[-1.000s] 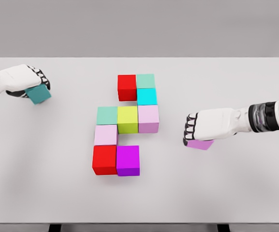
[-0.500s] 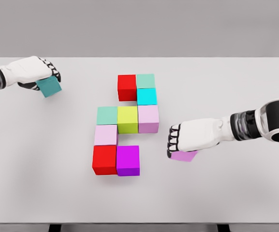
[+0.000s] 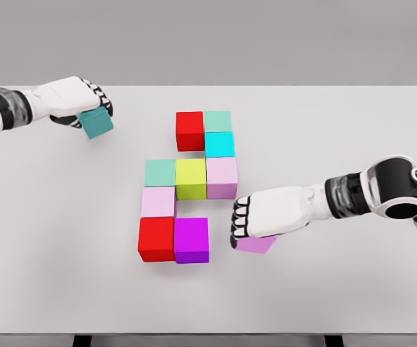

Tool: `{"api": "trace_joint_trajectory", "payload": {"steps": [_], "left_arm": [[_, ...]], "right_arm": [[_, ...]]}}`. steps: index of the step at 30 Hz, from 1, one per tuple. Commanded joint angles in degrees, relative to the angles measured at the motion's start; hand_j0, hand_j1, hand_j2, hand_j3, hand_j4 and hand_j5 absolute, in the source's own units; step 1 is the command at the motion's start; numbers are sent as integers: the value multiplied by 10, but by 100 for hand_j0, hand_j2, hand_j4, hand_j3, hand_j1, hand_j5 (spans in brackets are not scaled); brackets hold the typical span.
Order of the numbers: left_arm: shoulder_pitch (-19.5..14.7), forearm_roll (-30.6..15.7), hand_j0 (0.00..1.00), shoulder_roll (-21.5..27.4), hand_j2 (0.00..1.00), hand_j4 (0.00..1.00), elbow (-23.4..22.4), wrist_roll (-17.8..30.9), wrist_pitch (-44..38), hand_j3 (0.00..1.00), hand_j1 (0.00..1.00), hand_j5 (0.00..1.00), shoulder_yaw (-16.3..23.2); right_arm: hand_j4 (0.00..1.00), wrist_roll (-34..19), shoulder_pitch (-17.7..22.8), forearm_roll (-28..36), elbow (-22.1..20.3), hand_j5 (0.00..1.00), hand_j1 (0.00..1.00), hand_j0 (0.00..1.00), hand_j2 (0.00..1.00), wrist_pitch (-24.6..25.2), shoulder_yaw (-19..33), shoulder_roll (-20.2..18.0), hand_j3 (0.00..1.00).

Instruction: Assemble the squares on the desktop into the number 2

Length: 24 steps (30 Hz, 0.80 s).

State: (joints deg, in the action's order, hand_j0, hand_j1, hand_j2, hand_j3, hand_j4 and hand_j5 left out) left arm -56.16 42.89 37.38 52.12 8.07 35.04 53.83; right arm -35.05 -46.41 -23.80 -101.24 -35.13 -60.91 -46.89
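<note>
Teal is the colour of the cube (image 3: 96, 123) that is gripped in the curled fingers of the left hand (image 3: 74, 100) at the far left of the pale worktop (image 3: 353, 116), near its back edge. The cube is held tilted, and whether it clears the surface cannot be told. It is judged to be meant for the empty cell just left of the upper red cube (image 3: 189, 131), where the top bar of the 2 lacks a piece.

In the middle, the figure is already largely laid out. The upper red cube is set against a mint cube (image 3: 218, 121), under which a cyan cube (image 3: 220, 144) forms the right-hand descent. Below that, a middle bar is made by a green cube (image 3: 160, 173), a yellow-green cube (image 3: 191, 178) and a pale pink cube (image 3: 222, 177), all touching. A second pale pink cube (image 3: 157, 202) carries the left-hand descent down to the lower red cube (image 3: 156, 239) and a magenta cube (image 3: 191, 240), which begin the bottom bar.

To the right, a lilac cube (image 3: 255, 244) is clasped beneath the closed fingers of the right hand (image 3: 255, 217), near the magenta cube but apart from it. It is presumably being brought to close the bottom bar, so a flush, square placement against the magenta cube is called for.
</note>
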Motion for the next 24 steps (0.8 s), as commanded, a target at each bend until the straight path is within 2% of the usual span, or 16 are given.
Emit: {"api": "trace_joint_trajectory", "payload": {"steps": [1,3,8,10,19,24], "left_arm": [[0,-3,63,-13,63,63,-7,2,0,63,63,63,-1],[-4,2,63,-20,63,63,-9,2,0,63,63,63,-2],[-12,8,63,-49,63,63,-34,3,0,63,63,63,-1],[-15,13,63,-57,63,63,-37,5,0,63,63,63,-2],[-19,14,63,-77,63,63,-38,6,0,63,63,63,-1],[-20,14,64,-86,64,64,-37,10,0,64,64,64,-2]], "right_arm": [[57,0,0,3,0,57,57,57,57,1,-1,5,57],[59,0,0,3,0,59,59,59,59,1,-3,7,59],[79,0,0,3,0,79,79,79,79,1,-3,4,79],[84,0,0,3,0,84,84,84,84,1,-3,3,84],[90,0,0,3,0,90,90,90,90,1,-2,0,90],[97,0,0,4,0,97,97,97,97,1,4,-9,97]]}}
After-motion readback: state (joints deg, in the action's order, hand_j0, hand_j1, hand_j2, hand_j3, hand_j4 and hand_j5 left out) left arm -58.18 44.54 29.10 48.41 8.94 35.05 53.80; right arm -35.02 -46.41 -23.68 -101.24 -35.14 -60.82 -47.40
